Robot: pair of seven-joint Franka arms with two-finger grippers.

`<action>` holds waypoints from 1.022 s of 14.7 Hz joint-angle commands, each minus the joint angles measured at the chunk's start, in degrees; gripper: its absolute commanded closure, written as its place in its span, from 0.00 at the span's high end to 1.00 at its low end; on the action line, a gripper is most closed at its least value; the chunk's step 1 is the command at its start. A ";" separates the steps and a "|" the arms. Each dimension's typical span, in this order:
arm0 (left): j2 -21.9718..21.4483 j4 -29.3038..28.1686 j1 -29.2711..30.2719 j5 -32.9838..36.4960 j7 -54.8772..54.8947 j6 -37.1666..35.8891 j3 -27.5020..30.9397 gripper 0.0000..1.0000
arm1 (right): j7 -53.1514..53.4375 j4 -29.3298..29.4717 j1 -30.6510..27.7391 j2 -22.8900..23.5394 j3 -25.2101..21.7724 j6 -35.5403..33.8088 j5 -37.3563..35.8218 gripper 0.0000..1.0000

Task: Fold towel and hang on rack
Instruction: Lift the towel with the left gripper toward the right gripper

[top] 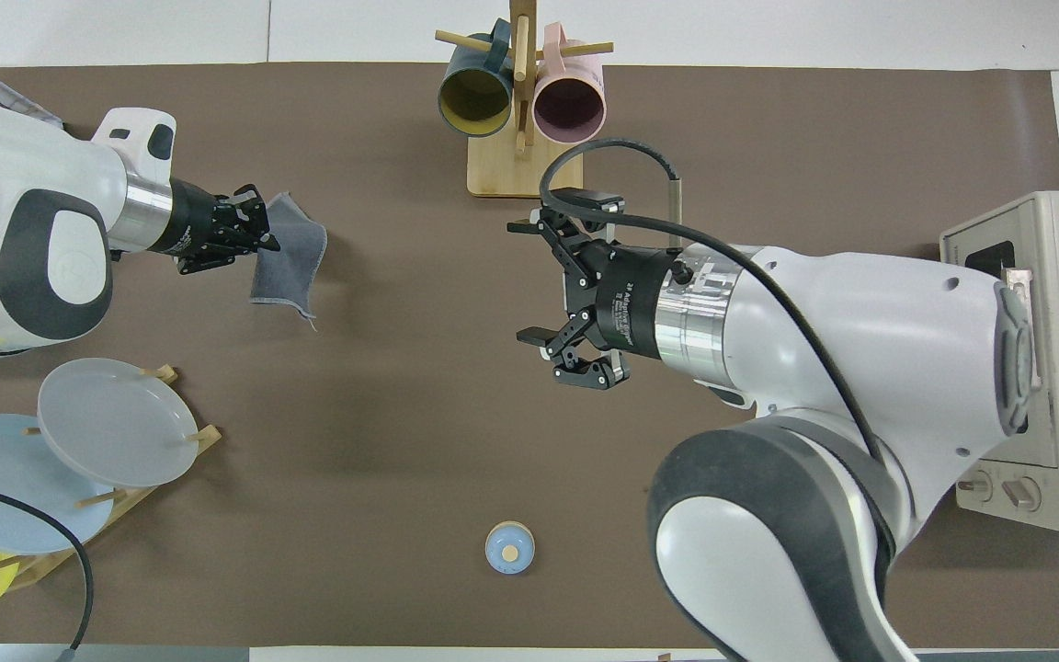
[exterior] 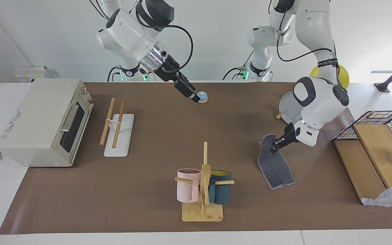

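The towel [exterior: 277,167] shows its dark grey face and hangs as a long narrow strip toward the left arm's end of the table. My left gripper [exterior: 275,144] is shut on the towel's upper end and holds it up off the table. In the overhead view the towel [top: 298,253] hangs from my left gripper [top: 256,235]. The rack [exterior: 118,124], two wooden rods over a white base, stands beside the toaster oven toward the right arm's end; my right arm hides it in the overhead view. My right gripper [top: 531,281] is open and empty, up over the middle of the table [exterior: 194,98].
A toaster oven [exterior: 43,122] sits at the right arm's end. A wooden mug tree [exterior: 204,185] with two mugs stands mid-table, farther from the robots. A small blue round object [top: 510,548] lies near the robots. A plate stand with plates [top: 116,418] and a wire basket [exterior: 385,122] are at the left arm's end.
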 commanded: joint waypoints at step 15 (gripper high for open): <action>-11.65 1.91 -6.34 -8.31 -75.82 -1.67 -4.58 0.00 | 1.67 5.88 4.36 9.98 -0.11 14.45 4.49 1.00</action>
